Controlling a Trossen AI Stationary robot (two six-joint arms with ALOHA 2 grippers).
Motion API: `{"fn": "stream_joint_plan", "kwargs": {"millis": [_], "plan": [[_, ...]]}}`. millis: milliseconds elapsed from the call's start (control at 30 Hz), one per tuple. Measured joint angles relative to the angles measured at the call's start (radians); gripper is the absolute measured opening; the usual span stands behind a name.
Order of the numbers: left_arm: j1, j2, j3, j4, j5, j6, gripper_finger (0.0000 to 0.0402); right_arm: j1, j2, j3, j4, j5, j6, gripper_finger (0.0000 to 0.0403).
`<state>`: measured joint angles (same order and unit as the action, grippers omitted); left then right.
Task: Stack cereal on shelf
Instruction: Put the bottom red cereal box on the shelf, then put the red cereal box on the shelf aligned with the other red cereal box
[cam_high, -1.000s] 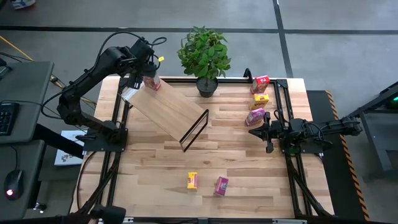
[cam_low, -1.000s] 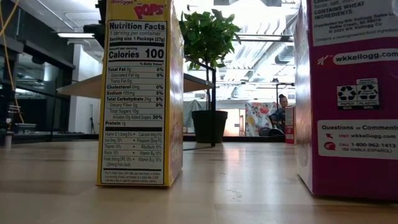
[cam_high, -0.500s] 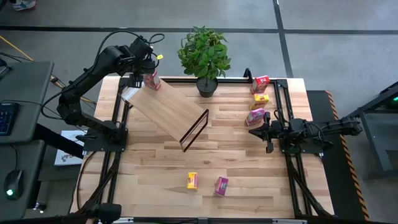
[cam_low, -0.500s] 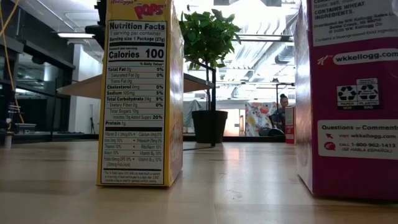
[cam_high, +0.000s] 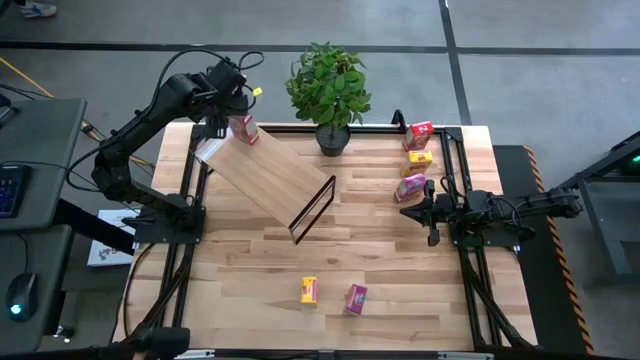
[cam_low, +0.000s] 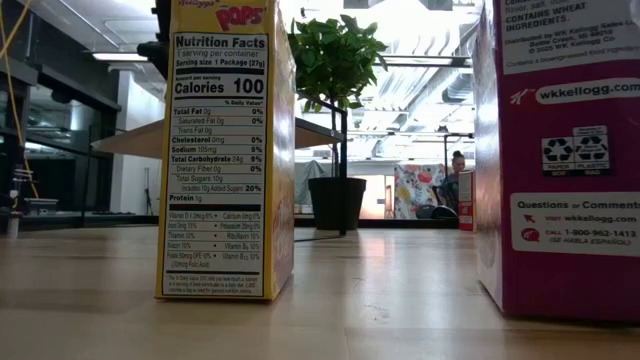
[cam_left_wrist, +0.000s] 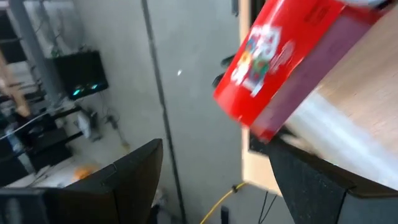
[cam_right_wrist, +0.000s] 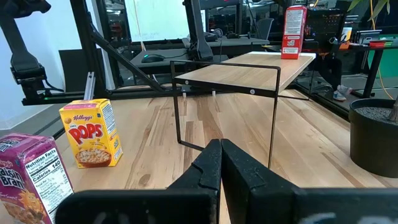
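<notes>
Red cereal box (cam_high: 243, 130) stands on the far upper corner of the diagonal shelf (cam_high: 270, 173), long axis upright, right in front of the left gripper (cam_high: 226, 108), whose jaws are spread wide with nothing clamped between them. Right gripper (cam_high: 407, 212) is pinched shut mid-table, much nearer the boxes by the right rail. Compared with a second ago nothing has really shifted; the left arm is maybe a hair farther back from the box.

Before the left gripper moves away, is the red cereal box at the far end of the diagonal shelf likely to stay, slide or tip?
The red cereal box stands upright and narrow, so a nudge would probably tip it. The shelf is level, smooth wood, so the box should stay. It looks like small, light cardboard, likely stiff but easy to dent. The left gripper, jaws open, is beside it.
</notes>
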<state>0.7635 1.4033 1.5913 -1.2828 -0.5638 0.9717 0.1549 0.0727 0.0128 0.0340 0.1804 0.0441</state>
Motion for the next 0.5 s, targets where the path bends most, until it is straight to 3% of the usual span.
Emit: {"fn": "stream_joint_plan", "kwargs": {"millis": [133, 300, 400, 500], "plan": [[-0.022, -0.017, 0.000, 0.003, -0.089, 0.007, 0.0285, 0.000, 0.000, 0.000, 0.000, 0.000, 0.000, 0.0000], [-0.068, -0.056, 0.041, 0.002, -0.100, -0.077, 0.0285, 0.000, 0.000, 0.000, 0.000, 0.000, 0.000, 0.0000], [-0.115, -0.085, 0.081, 0.002, -0.082, -0.202, 0.0285, 0.000, 0.000, 0.000, 0.000, 0.000, 0.000, 0.0000], [-0.178, -0.115, 0.117, 0.003, 0.014, -0.374, 0.0285, 0.000, 0.000, 0.000, 0.000, 0.000, 0.000, 0.0000]]}}
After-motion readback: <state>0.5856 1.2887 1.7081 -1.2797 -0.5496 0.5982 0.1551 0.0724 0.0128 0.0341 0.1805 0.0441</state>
